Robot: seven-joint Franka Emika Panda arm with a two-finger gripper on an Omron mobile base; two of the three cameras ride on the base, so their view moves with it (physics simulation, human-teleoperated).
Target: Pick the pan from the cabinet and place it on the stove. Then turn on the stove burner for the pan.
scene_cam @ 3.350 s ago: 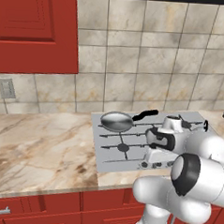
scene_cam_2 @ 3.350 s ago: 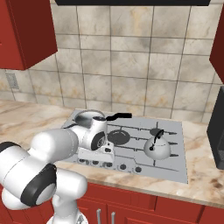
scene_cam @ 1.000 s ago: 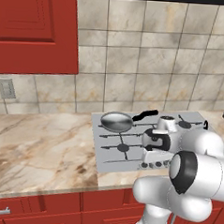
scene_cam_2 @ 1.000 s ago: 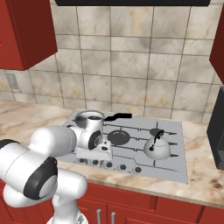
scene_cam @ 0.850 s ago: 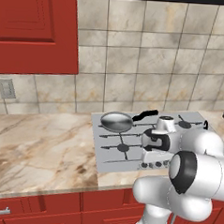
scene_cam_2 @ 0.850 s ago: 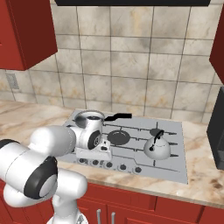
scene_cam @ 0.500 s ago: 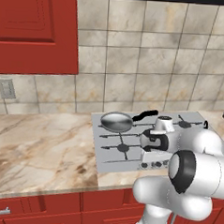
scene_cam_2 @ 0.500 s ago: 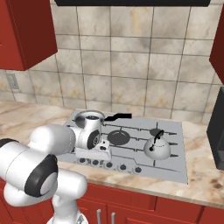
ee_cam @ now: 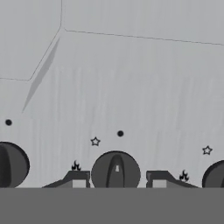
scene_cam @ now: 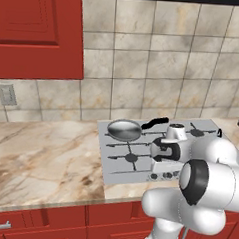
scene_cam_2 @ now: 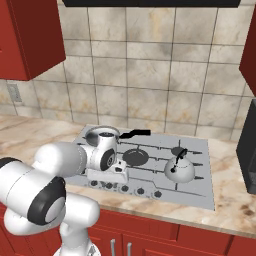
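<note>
1. Pan (scene_cam: 124, 130) sits on the stove (scene_cam: 120, 162), back left.
2. Kettle (scene_cam_2: 179, 170) stands at the right; arm bends low by the knobs.
3. Claw (ee_cam: 117, 180) tips sit apart on both sides of a knob (ee_cam: 115, 169), not squeezing. Next, pinch and turn.

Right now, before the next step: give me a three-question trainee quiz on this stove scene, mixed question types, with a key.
1. True or false: the pan sits on the stove.
2. In the hand view, the fingers stand on either side of what? A) a knob B) the pan handle C) the kettle
3. Fill in: in the right base view, the kettle stands to the ____ of the pan.

Key: 1 true; 2 A; 3 right
</note>
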